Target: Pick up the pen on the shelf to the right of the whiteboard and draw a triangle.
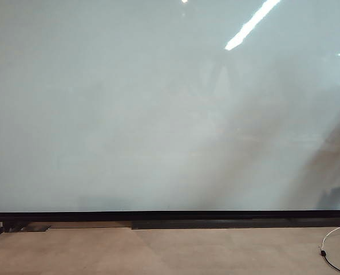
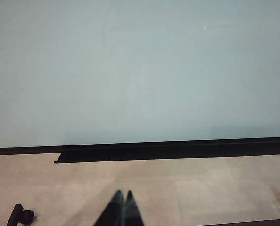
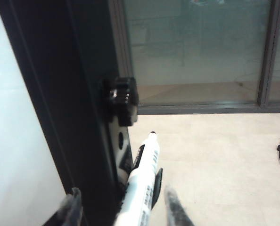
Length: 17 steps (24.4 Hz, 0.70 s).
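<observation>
The whiteboard (image 1: 158, 114) fills the exterior view, and no drawn line shows on it there. Neither arm appears in that view. In the right wrist view the pen (image 3: 144, 179), white-barrelled with a black tip, stands against the board's black side frame (image 3: 74, 117), below a black clip (image 3: 122, 99). My right gripper (image 3: 122, 193) is open, one finger on each side of the pen with a gap to each. My left gripper (image 2: 123, 193) is shut and empty, hanging over the floor in front of the whiteboard (image 2: 130, 70).
A black ledge (image 2: 154, 153) runs under the board's lower edge. A white cable (image 1: 330, 252) lies on the beige floor at the right. Glass panels (image 3: 196, 47) stand behind the pen. A black foot (image 2: 20, 216) sits on the floor near the left gripper.
</observation>
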Each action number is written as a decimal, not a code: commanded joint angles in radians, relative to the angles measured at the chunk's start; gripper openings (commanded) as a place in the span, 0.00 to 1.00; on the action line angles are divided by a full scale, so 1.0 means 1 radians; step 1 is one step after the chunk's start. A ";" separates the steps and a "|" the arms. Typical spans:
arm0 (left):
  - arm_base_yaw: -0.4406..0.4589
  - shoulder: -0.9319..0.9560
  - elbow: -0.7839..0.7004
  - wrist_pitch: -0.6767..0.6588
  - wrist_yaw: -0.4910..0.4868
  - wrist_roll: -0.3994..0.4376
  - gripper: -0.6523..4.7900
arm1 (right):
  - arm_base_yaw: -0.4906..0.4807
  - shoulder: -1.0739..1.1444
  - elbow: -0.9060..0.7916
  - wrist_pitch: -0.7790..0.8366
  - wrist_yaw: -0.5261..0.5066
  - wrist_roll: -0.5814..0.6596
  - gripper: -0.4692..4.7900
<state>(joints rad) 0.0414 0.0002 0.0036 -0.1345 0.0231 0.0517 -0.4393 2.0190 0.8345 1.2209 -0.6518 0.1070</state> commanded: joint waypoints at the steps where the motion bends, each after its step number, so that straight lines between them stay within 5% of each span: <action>1: 0.000 0.000 0.004 0.008 0.003 0.000 0.11 | -0.002 -0.003 0.003 0.010 -0.006 -0.003 0.52; 17: 0.000 0.000 0.004 0.008 0.003 0.000 0.11 | -0.003 -0.003 0.002 0.009 -0.005 -0.003 0.46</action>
<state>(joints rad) 0.0414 0.0002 0.0036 -0.1345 0.0231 0.0517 -0.4400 2.0190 0.8349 1.2209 -0.6521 0.1055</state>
